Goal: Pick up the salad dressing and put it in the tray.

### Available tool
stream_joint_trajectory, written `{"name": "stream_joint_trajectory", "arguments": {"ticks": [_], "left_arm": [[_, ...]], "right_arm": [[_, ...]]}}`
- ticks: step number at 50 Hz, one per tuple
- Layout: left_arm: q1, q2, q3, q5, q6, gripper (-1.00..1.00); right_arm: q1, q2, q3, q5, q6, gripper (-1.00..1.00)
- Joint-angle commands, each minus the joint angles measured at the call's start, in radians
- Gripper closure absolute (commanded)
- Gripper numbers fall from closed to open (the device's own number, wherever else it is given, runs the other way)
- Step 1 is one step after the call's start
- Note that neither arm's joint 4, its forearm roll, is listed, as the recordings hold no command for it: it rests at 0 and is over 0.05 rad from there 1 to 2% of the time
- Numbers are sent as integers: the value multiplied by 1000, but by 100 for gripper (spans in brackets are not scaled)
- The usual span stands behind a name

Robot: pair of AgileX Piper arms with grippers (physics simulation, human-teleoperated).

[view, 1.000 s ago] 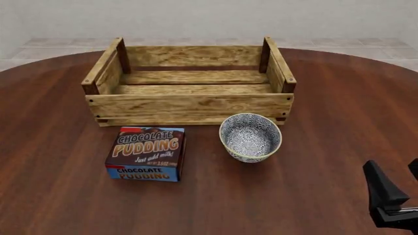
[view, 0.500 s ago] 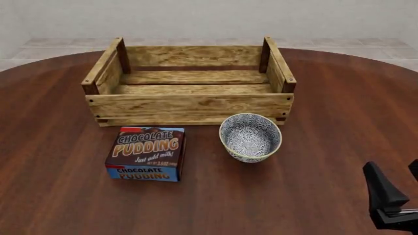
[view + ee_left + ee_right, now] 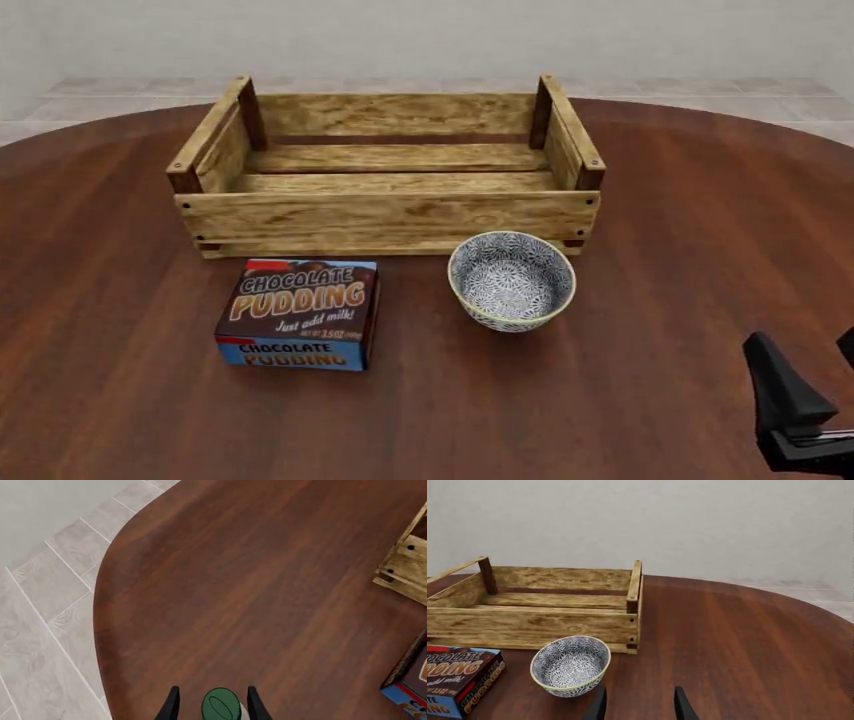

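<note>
The salad dressing shows only in the left wrist view, as a dark green cap [image 3: 221, 705] seen from above, with a sliver of whitish bottle beside it. My left gripper [image 3: 213, 706] is open with one finger on each side of the cap and a gap showing on one side. It is out of the front view. The tray [image 3: 387, 213], a light-wood slatted crate, stands at the table's far middle with nothing in it; it also shows in the right wrist view [image 3: 527, 622]. My right gripper [image 3: 811, 385] is open and empty at the near right.
A blue-patterned bowl [image 3: 511, 280] stands just in front of the crate's right end. A chocolate pudding box [image 3: 300, 313] lies to its left. In the left wrist view the table's rounded edge [image 3: 100, 630] and the tiled floor lie close to the bottle.
My right gripper has sunk very slightly toward the near edge in the front view. Nothing else in that view has moved.
</note>
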Motion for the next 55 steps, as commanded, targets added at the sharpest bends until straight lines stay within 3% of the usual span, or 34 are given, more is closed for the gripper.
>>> {"name": "stream_joint_trajectory", "arguments": {"ticks": [1, 21, 55], "left_arm": [[-8, 16, 36, -29, 3, -100], [-31, 39, 59, -65, 0, -100], [-28, 114, 184, -199, 38, -100]], "right_arm": [[-1, -4, 1, 3, 0, -100], [-8, -4, 0, 4, 8, -100], [-12, -11, 0, 9, 13, -100]]}}
